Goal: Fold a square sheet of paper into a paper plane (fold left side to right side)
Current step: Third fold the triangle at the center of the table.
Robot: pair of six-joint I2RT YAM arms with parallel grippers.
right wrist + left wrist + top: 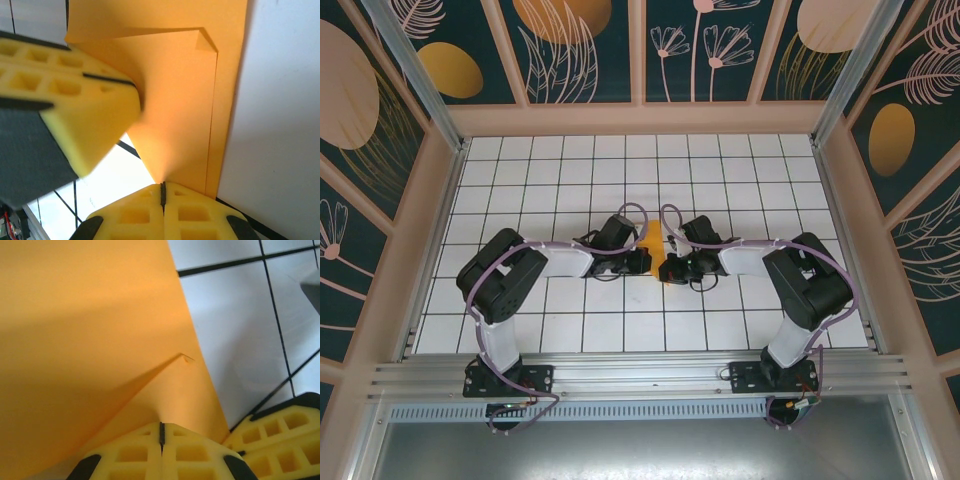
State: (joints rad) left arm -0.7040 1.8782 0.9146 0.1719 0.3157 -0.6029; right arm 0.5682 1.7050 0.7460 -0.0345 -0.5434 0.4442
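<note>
On the grid table we saw little of the paper beneath the arms; left gripper and right gripper each pinched it.

**Matt paper, glossy desk**

The paper is thin, matt orange stock. It is smooth apart from sharp creases and one tiny dog-eared corner. The fingers look like matt yellow moulded plastic, cut into square pockets, with black inserts. The desk is glossy white, ruled with dark lines, and carries soft reflections. Along its near edge runs a brushed-metal rail. The arms wear matt black and white plastic shells.
</note>
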